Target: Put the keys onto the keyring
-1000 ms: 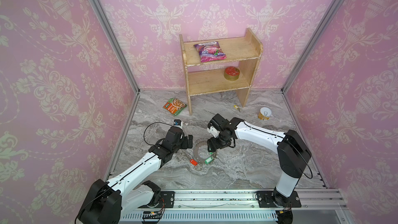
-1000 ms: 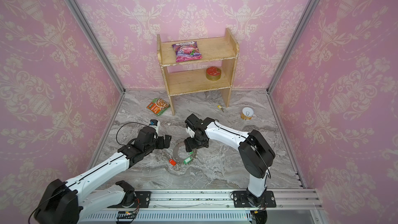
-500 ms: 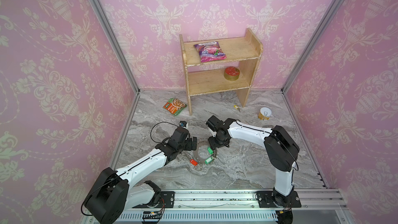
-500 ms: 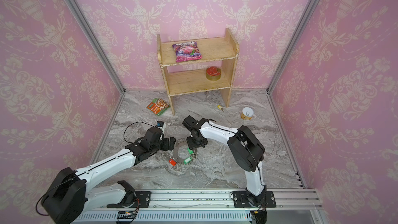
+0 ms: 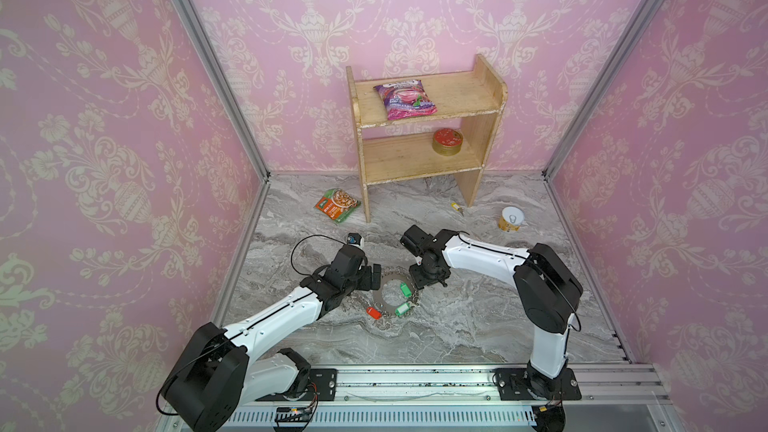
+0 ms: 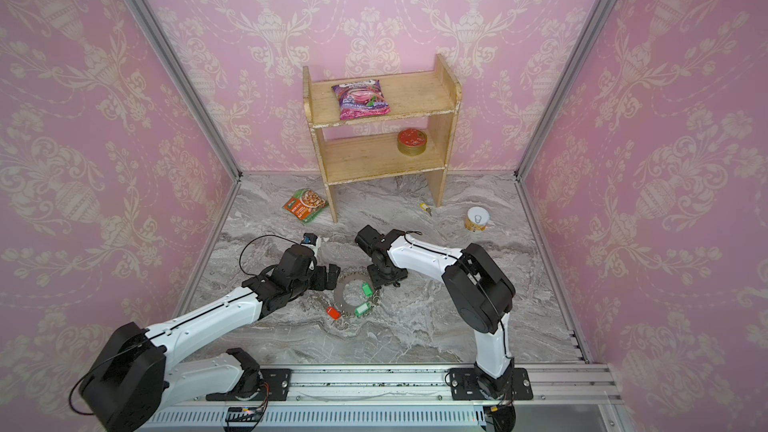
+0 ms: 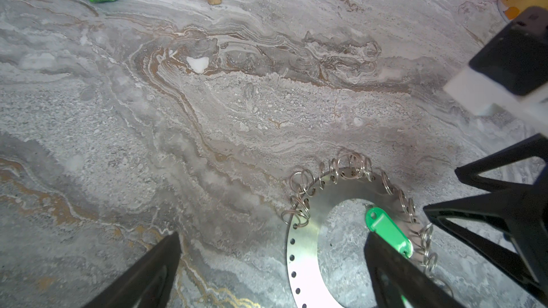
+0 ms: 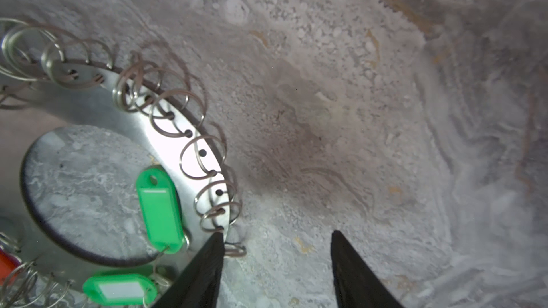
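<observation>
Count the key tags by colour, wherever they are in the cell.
Green tags: 2
Red tag: 1
Yellow tag: 1
Total: 4

Keyring point(image 7: 305, 232) silver-grey; key tags point(image 8: 160, 208) two green, one red-orange; table point(image 6: 415, 326) grey marble, brown veins; walls point(image 6: 124, 118) pink, cream damask.

The keyring point(image 8: 175, 155) was flat, shiny metal with thin wire loops point(image 8: 127, 87); the green tags point(image 8: 160, 208) were glossy plastic. The bench point(image 7: 207, 114) looked like matt, grainy grey stone, the shelf point(image 5: 399, 160) bare wood.
</observation>
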